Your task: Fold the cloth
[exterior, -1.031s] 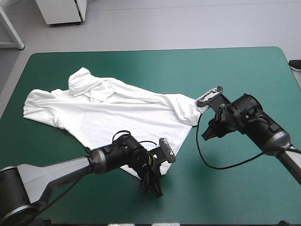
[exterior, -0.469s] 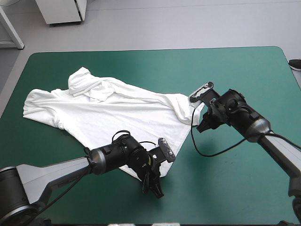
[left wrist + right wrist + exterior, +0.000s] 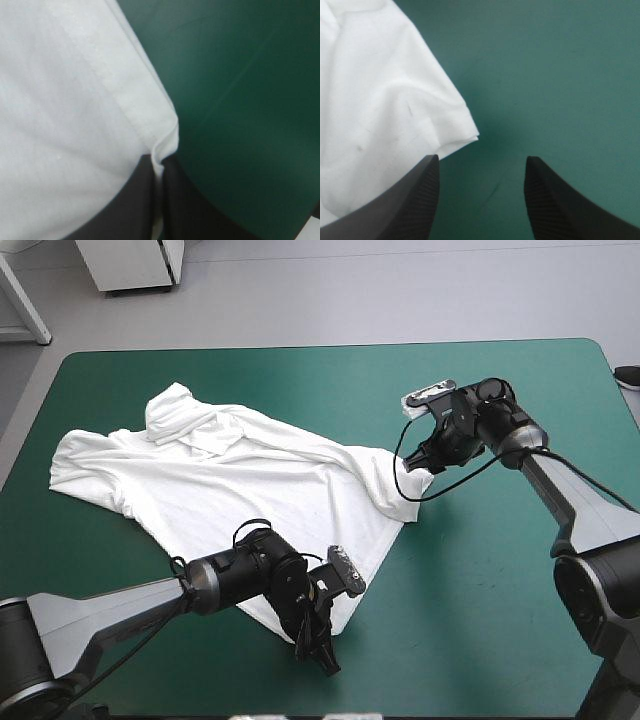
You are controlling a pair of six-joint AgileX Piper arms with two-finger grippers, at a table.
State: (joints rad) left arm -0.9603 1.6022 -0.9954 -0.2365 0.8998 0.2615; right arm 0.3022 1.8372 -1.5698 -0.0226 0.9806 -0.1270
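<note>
Left gripper (image 3: 159, 164) pinches the T-shirt (image 3: 250, 485) at its hemmed corner. Right gripper (image 3: 481, 167) stands parted over the teal-green cover (image 3: 560, 75), just beside another corner.

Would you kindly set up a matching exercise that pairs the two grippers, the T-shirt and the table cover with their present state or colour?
Things:
1. left gripper
2. right gripper
3. T-shirt
4. table cover

States:
A. open, with a corner of the cloth just ahead of it
B. teal-green
C. shut on the cloth's hem at a corner
D. white, spread mostly flat, bunched at the far side

Pairs: 1-C; 2-A; 3-D; 4-B
</note>
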